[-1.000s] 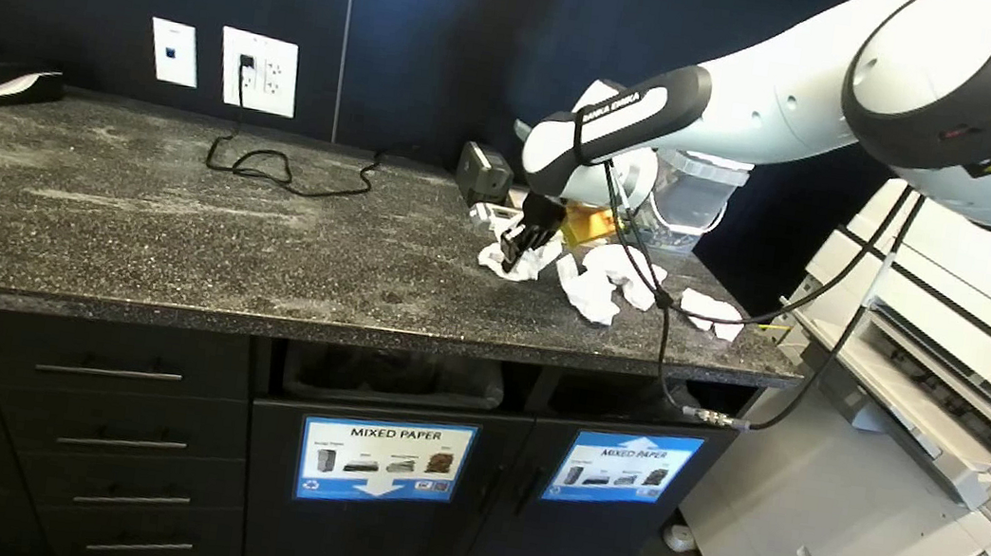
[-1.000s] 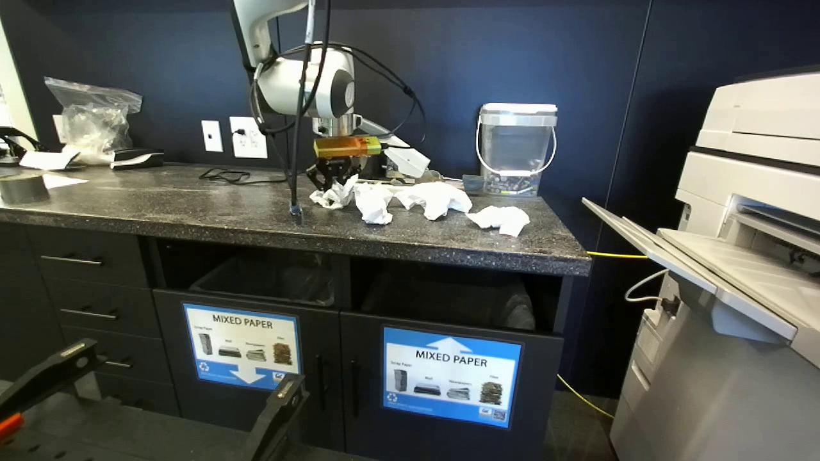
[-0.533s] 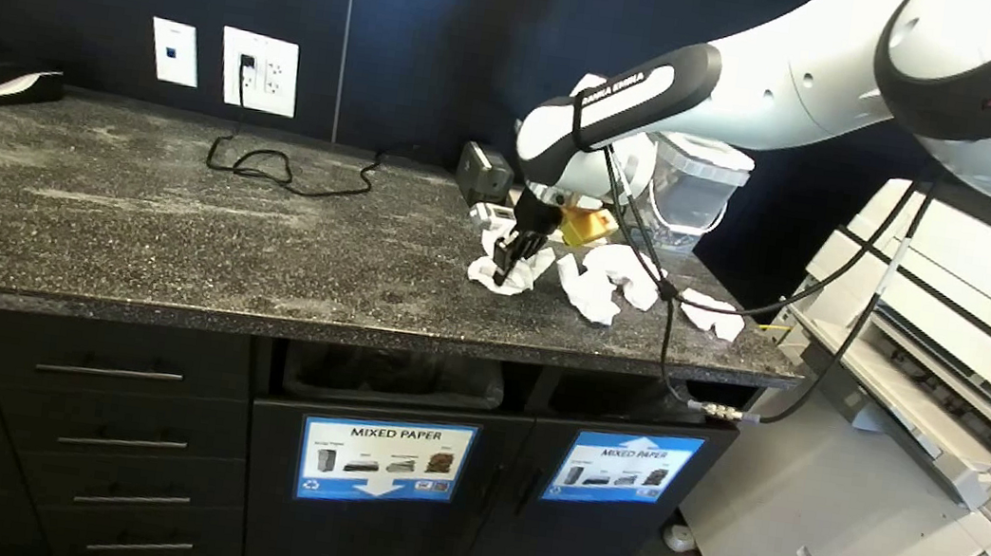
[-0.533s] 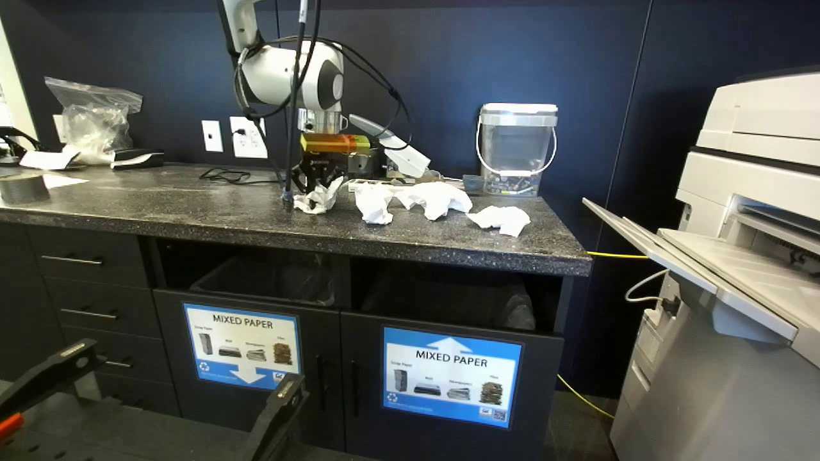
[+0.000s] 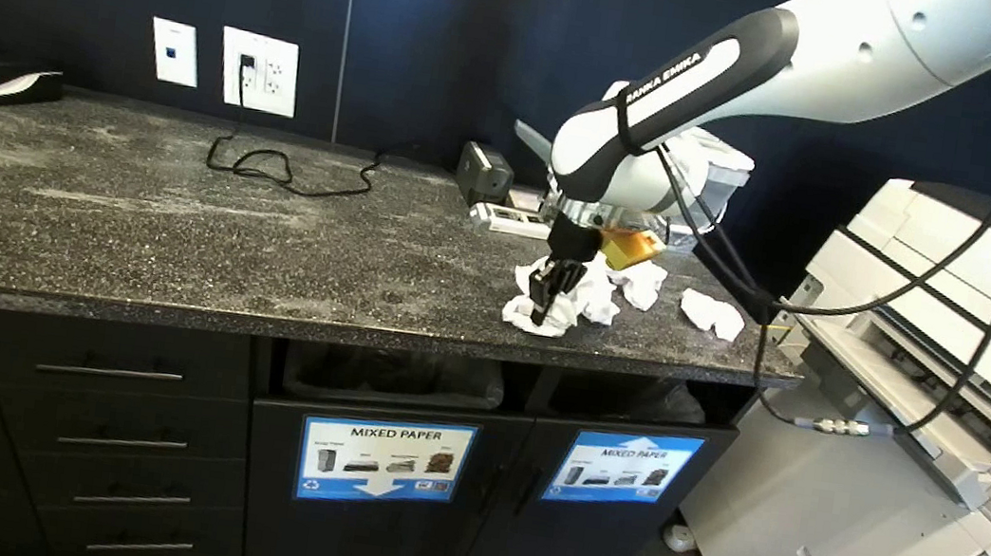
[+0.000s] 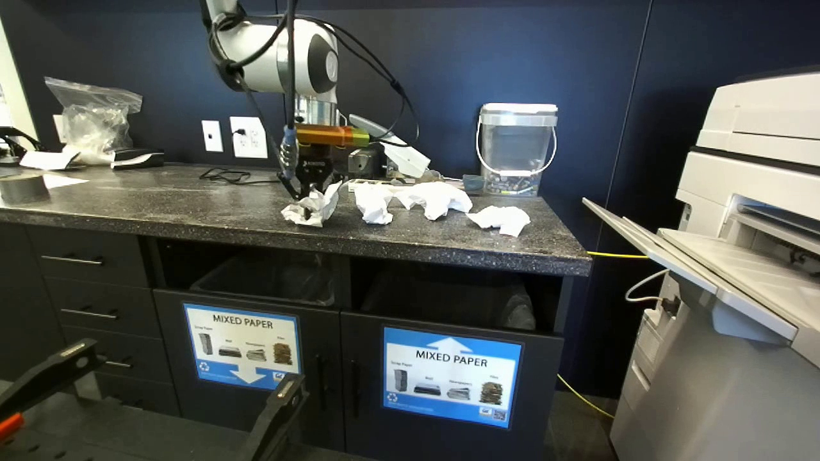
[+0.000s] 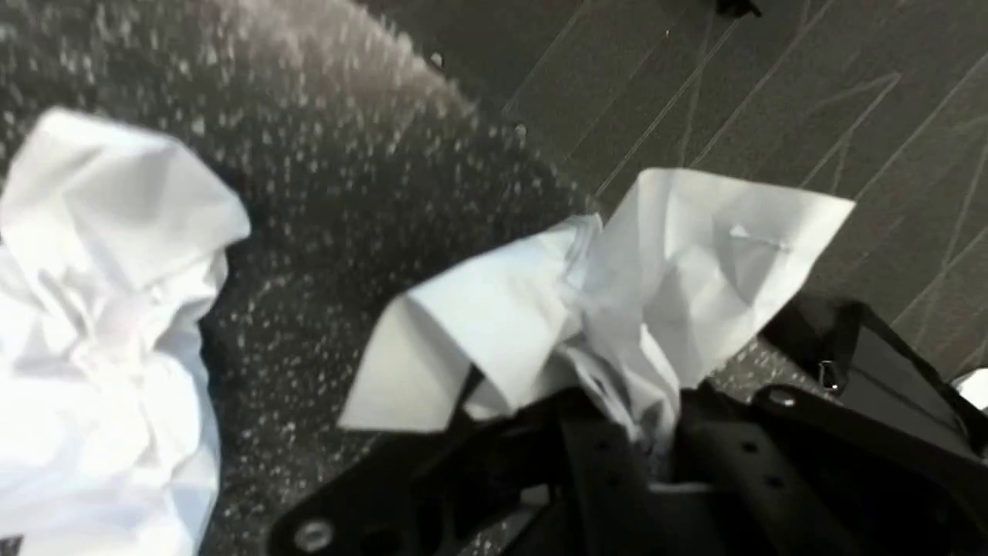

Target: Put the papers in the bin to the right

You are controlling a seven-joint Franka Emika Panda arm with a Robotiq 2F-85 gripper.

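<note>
And there it is: your black two-fingered gripper point(image 7: 652, 440) is squeezed nearly together on one crumpled white paper point(image 7: 617, 301), near the front edge of the dark speckled countertop point(image 5: 268, 258)! Three other crumpled white papers point(image 6: 373, 203) lie there, two dark rectangular bins point(image 6: 519, 310) below.

The arm point(image 5: 868, 64) is white and rounded, its dark casing point(image 5: 769, 37) lettered EMIKA and circled by a black strap point(image 5: 623, 121). Black cables point(image 6: 291, 70) carry a metal connector point(image 5: 842, 426). The black gripper point(image 7: 660, 440) has silvery screws point(image 7: 314, 534) and dark-dotted fingers point(image 7: 602, 502); an amber box point(image 6: 330, 135) is mounted above it.
</note>
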